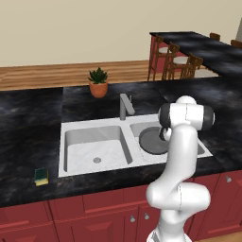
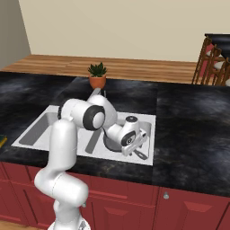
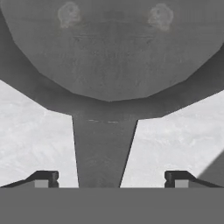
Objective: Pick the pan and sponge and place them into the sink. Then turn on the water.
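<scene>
One item down: pan [image 1: 152, 140] sits in sink [image 1: 71, 130], pincer [image 3: 112, 178] wide open straddling its handle, sponge [image 1: 41, 176] waits on table [image 1: 28, 113].

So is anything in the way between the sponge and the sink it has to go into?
Nothing I can see. The sponge lies on the black counter just left of the sink, with bare counter between them. The left basin is empty; the pan sits in the right one, where the open gripper is.

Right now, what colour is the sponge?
Dark green over yellow sponge, best in the left base view.
</scene>
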